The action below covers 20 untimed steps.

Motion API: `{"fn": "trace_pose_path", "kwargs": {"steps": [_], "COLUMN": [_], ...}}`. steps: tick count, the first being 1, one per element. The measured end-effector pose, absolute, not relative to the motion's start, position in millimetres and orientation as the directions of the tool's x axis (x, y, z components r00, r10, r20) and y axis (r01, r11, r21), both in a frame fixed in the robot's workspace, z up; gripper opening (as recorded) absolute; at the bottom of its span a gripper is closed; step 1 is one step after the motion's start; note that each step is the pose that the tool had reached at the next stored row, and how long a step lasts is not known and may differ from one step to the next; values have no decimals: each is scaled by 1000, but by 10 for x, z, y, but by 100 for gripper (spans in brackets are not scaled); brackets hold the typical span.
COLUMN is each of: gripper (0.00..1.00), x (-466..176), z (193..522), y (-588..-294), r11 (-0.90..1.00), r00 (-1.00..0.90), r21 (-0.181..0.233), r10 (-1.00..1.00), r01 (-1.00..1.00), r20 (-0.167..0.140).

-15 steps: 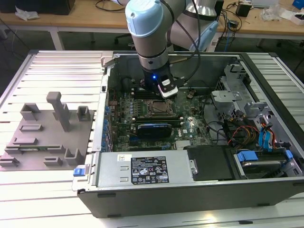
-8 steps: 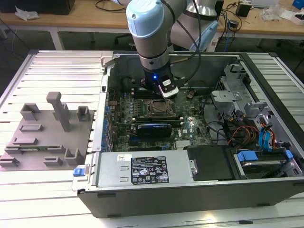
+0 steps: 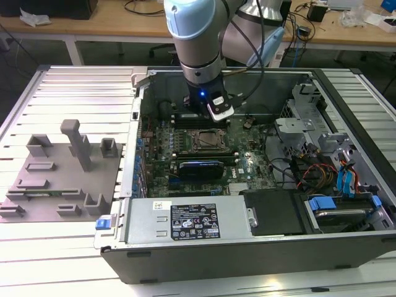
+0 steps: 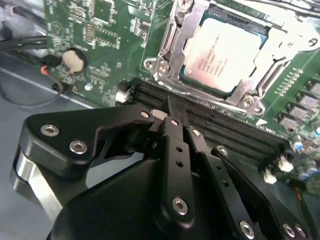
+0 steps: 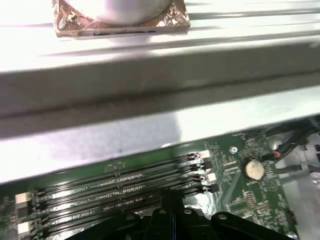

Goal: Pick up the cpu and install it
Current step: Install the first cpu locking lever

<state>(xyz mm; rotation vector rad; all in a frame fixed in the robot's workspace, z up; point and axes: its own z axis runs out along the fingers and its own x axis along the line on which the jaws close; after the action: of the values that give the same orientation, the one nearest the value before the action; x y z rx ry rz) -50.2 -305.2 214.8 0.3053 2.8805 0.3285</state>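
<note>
— Cpu [image 4: 220,59] placement: where is it sitting?
— It is lying flat in the socket frame [image 4: 260,75] on the green motherboard [image 4: 100,50].
— And the gripper [image 4: 172,116]?
— Its fingers are pressing together, gripping nothing, hovering over the memory slots [image 4: 225,125] beside the socket.

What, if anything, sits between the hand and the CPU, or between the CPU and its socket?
Nothing visible does. In the second wrist view the flat square silver-grey metal-topped CPU already lies inside the metal socket frame on the green motherboard. The black hand is beside the socket, over the black memory slots, with open air between.
</note>
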Motion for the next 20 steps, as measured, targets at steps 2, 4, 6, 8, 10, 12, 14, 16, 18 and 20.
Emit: {"fn": "trace_pose_path", "kwargs": {"steps": [2, 4, 6, 8, 10, 12, 14, 16, 18, 20], "gripper": [11, 11, 11, 11, 11, 11, 11, 11, 11, 11], "x": [-503, -503, -502, -503, -502, -502, -501, -502, -500, -493], "z": [2214, 2246, 2245, 2246, 2245, 2246, 2246, 2246, 2245, 2244], "y": [-3052, -3052, -3052, -3052, -3052, -3052, -3053, -3052, -3052, -3052], "r11": [954, 965, 972, 977, 981, 982, 982, 982, 982, 982], "r00": [-953, -953, -953, -955, -956, -958, -959, -959, -960, -967], "r21": [240, 192, 151, 104, 58, 19, 14, 13, 13, 6], "r10": [230, 219, 211, 203, 194, 186, 185, 185, 184, 185], "r01": [180, 180, 181, 184, 185, 186, 186, 186, 186, 187], "r20": [-199, -210, -215, -218, -220, -218, -216, -215, -212, -178]}}
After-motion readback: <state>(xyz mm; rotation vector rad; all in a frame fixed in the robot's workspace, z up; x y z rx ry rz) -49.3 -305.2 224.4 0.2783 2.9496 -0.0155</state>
